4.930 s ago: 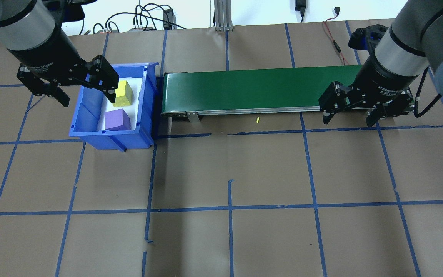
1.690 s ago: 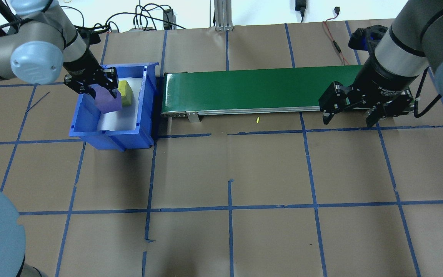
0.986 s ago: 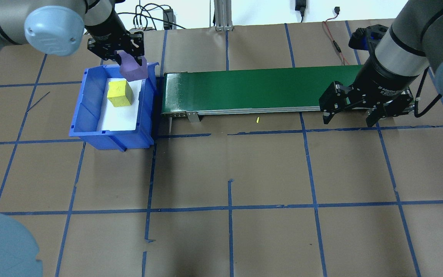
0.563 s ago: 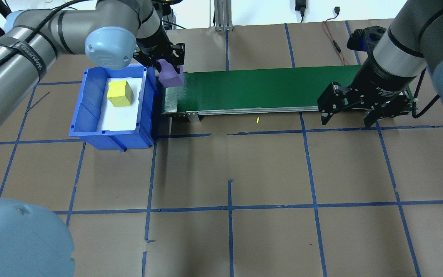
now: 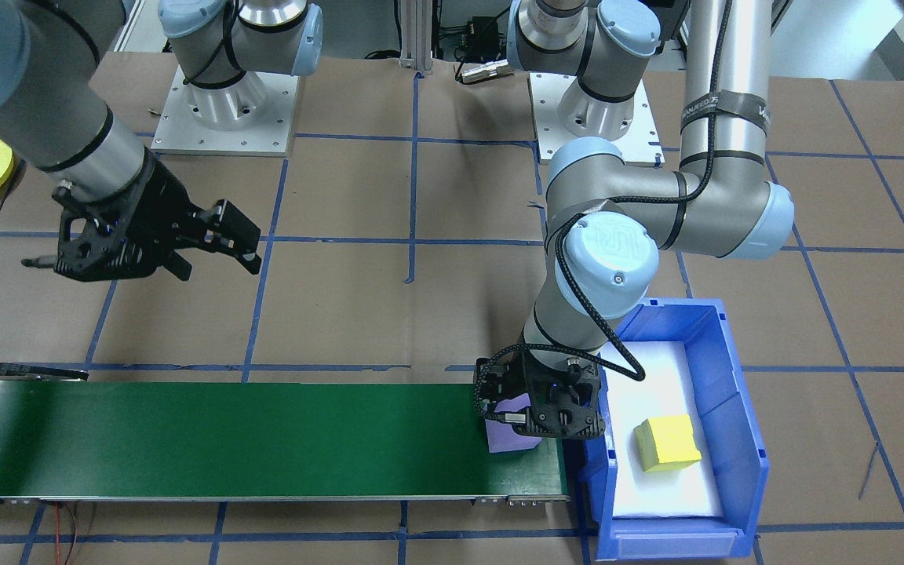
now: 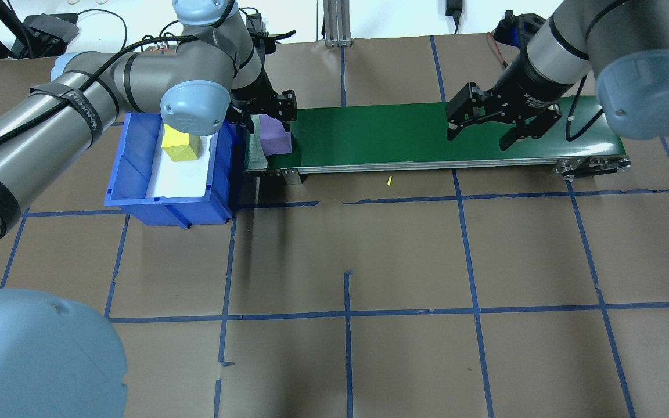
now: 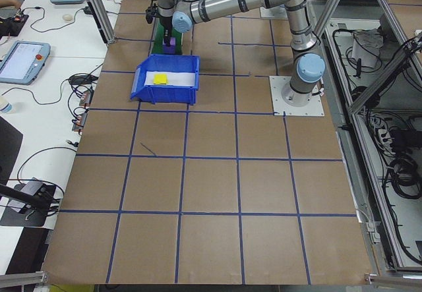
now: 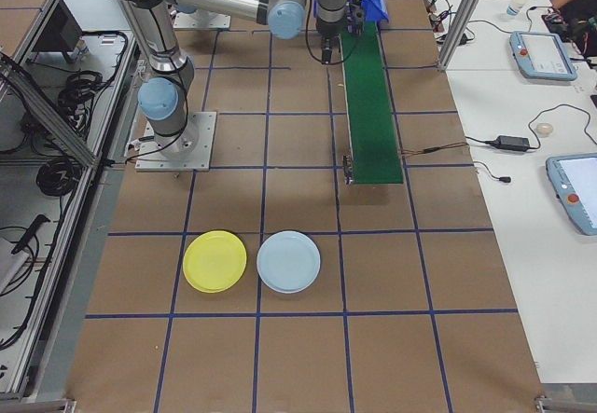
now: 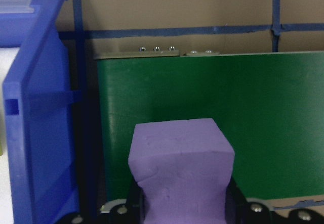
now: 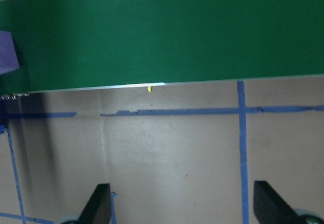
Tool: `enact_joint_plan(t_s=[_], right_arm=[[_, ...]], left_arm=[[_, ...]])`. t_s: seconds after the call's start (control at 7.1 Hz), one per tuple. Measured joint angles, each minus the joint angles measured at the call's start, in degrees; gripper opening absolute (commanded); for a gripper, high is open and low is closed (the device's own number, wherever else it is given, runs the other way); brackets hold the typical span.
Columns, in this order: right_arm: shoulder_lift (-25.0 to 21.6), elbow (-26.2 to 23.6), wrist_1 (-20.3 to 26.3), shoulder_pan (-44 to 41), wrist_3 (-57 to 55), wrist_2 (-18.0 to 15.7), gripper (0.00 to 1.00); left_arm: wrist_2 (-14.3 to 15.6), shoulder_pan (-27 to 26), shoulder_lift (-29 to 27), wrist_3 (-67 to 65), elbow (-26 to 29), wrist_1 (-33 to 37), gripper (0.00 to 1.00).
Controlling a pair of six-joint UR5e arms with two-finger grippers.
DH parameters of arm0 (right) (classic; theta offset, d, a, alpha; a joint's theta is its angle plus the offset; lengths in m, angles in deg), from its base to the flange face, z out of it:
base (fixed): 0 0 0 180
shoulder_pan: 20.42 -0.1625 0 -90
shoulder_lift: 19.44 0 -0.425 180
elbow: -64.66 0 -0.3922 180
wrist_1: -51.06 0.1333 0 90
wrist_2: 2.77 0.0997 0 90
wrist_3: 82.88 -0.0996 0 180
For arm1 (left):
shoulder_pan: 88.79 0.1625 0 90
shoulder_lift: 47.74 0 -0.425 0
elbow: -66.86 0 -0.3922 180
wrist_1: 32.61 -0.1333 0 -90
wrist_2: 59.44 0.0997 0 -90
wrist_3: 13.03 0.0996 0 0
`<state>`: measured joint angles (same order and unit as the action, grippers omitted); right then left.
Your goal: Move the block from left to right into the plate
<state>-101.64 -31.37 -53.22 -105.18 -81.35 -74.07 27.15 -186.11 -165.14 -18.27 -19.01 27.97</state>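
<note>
Purple block [image 6: 275, 134] now lowered from bin [image 6: 137, 191] onto belt [image 6: 404, 136] — left claw [image 5: 540, 408] pinching it. Right claw [image 6: 481, 123] shifted over belt, spread — ready for pickup.

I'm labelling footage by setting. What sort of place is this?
Most likely a robotics lab or test cell, not a factory floor. The table is covered in brown paper with a blue tape grid, a short green conveyor sits on it, and teach pendants and loose cables lie on side benches.

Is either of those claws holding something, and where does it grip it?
The left gripper holds the purple block by its opposite sides. The right gripper is empty.
</note>
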Motion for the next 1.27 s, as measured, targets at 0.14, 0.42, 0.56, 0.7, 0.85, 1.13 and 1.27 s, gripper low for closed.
enact_joint_plan(t_s=[0.14, 0.42, 0.56, 0.7, 0.85, 1.13, 1.27], right_arm=[[5.19, 3.21, -2.68, -0.18, -0.24, 3.45, 1.0], [11.93, 7.4, -6.0, -1.62, -1.0, 6.44, 1.0], [14.36, 7.95, -8.68, -2.47, -1.68, 7.25, 1.0], [16.09, 8.19, -10.8, -2.99, -2.54, 8.39, 1.0], [17.1, 8.43, -11.99, -3.2, -2.97, 9.04, 1.0], [18.62, 8.73, -13.64, -3.28, -3.2, 10.47, 1.0], [19.21, 8.79, -13.97, -3.3, -3.25, 11.2, 1.0]], left_arm=[[0.2, -0.03, 1.12, 0.17, -0.18, -0.41, 1.0], [3.15, 0.91, 3.98, 0.6, 1.46, 2.09, 1.0], [4.45, 3.06, 4.01, 0.72, 2.86, 4.02, 1.0], [5.01, 6.03, 3.41, 1.68, 3.55, 4.89, 1.0], [5.24, 9.01, 2.38, 3.86, 3.73, 5.2, 1.0], [5.3, 12.78, -0.6, 6.99, 3.07, 5.15, 1.0], [5.37, 13.51, -2.19, 8.25, 2.64, 4.91, 1.0]])
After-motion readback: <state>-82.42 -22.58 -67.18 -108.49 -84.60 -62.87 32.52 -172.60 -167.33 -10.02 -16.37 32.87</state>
